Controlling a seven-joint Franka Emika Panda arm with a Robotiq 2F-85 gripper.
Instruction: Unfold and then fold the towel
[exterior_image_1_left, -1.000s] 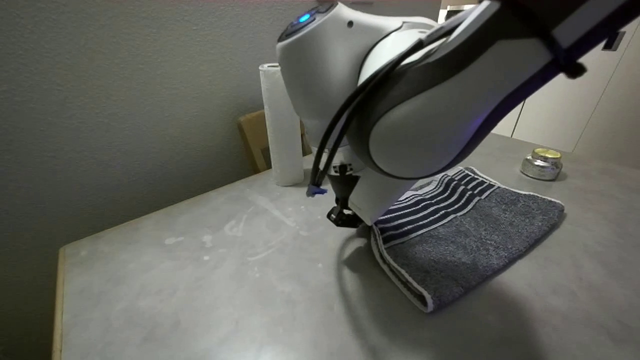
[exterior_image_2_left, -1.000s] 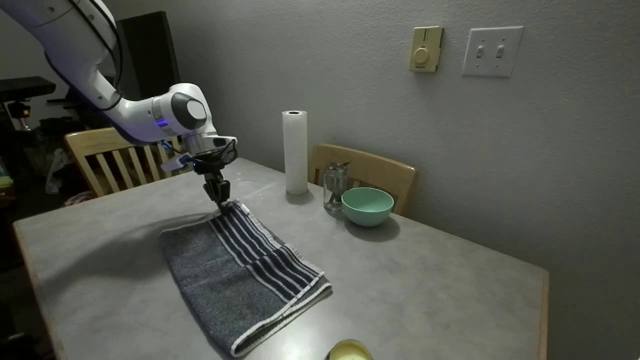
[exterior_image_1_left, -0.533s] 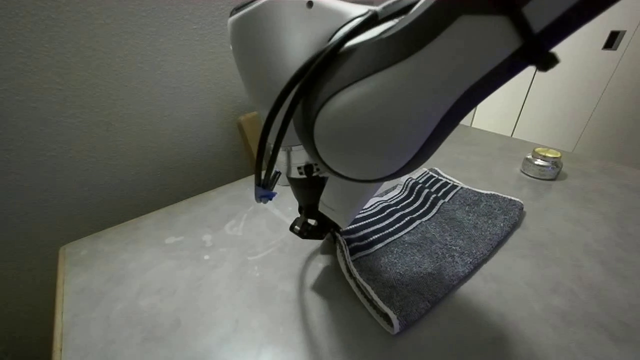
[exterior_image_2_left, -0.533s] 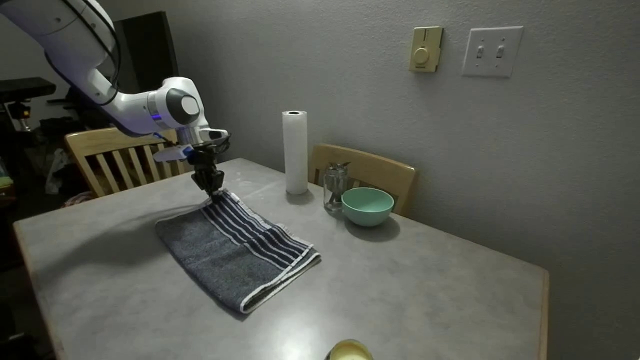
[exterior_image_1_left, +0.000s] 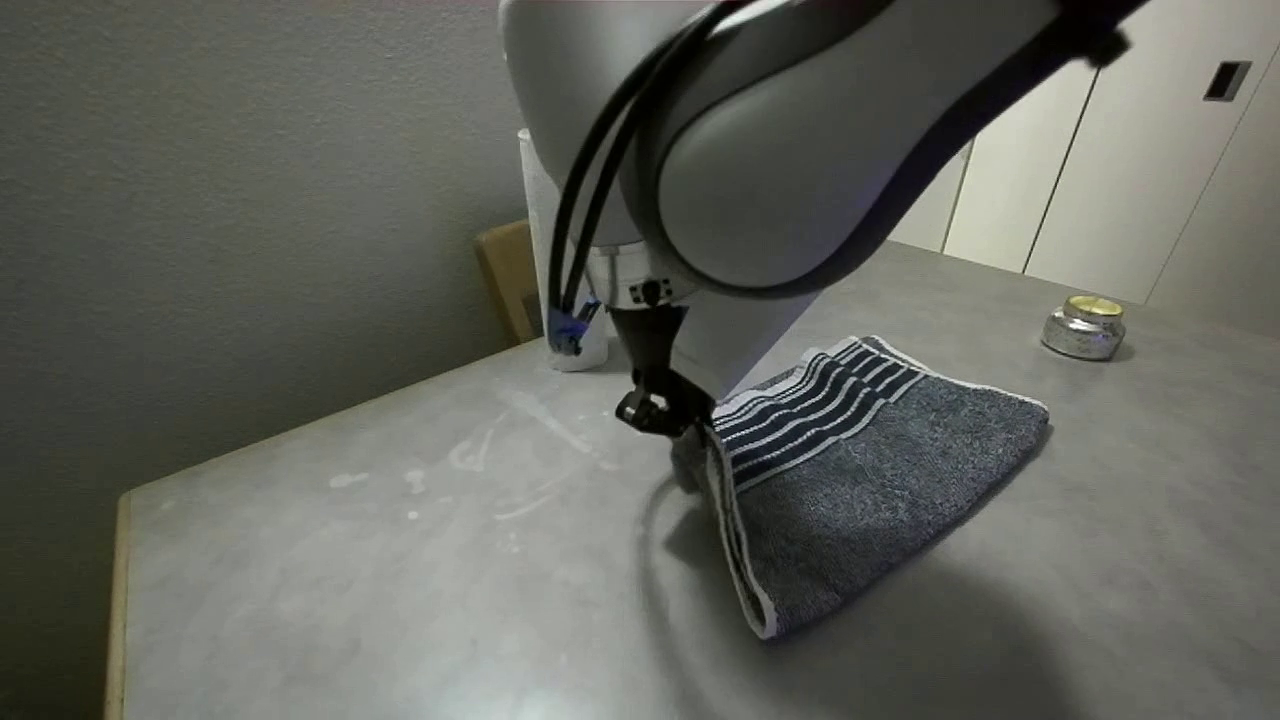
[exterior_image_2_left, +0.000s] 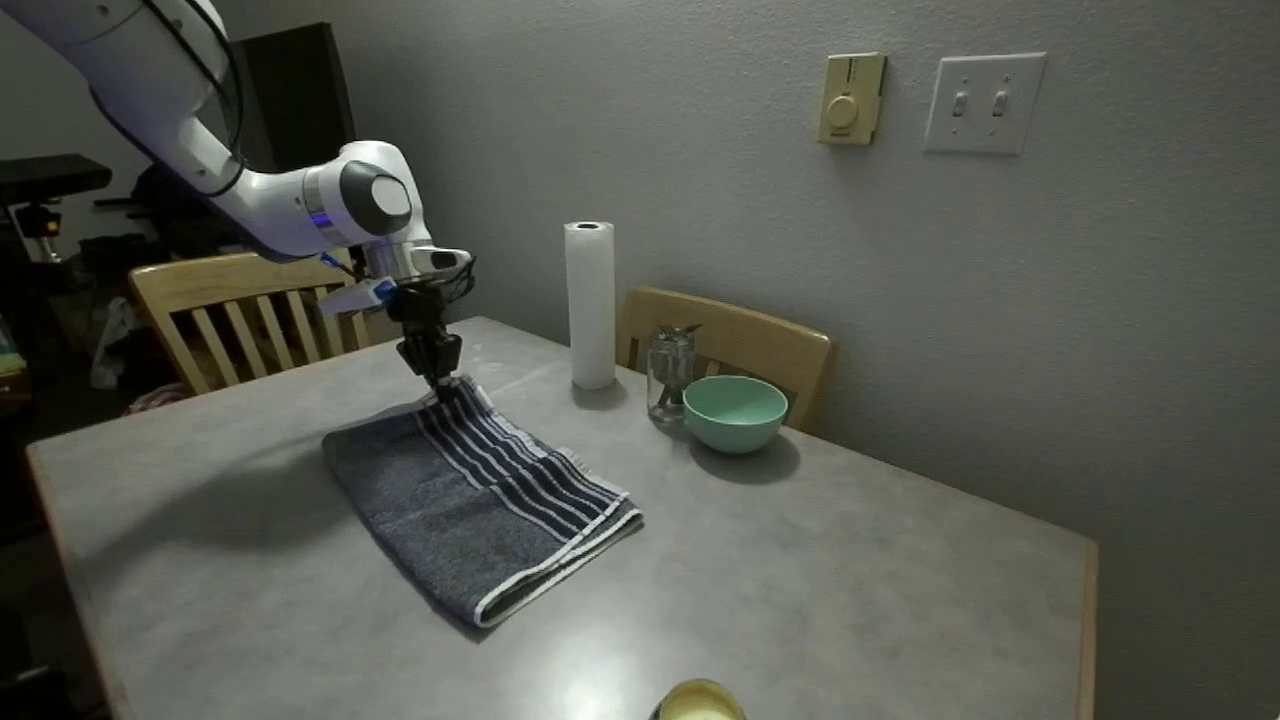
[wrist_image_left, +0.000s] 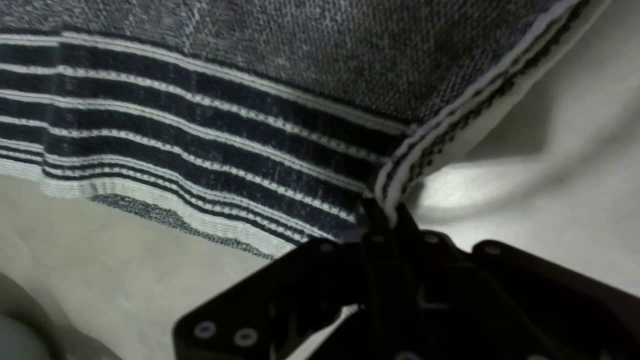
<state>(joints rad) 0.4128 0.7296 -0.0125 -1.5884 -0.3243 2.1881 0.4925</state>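
The towel (exterior_image_1_left: 880, 480) is dark grey-blue with a band of white stripes, and it lies folded in layers on the table, as both exterior views show. My gripper (wrist_image_left: 392, 212) is shut on the towel's white-hemmed edge at the striped end; in the wrist view the hem runs in between the fingertips. Held there, that corner rises off the tabletop in an exterior view, with the gripper (exterior_image_2_left: 443, 388) above it. Most of the towel (exterior_image_2_left: 470, 510) still rests flat, its layered open edge facing the near side. The cloth directly inside the jaws is hidden.
On the grey table (exterior_image_2_left: 850, 580) stand a white paper roll (exterior_image_2_left: 590, 310), a glass jar with utensils (exterior_image_2_left: 670, 375) and a green bowl (exterior_image_2_left: 735, 412) along the wall side. A silver candle jar (exterior_image_1_left: 1083, 328) sits beyond the towel. Wooden chairs (exterior_image_2_left: 250, 310) flank the table.
Gripped at its corner, the towel has been dragged across the table, leftward in an exterior view. Over the last half second the gripper has risen a little and swung slightly back, lifting the corner.
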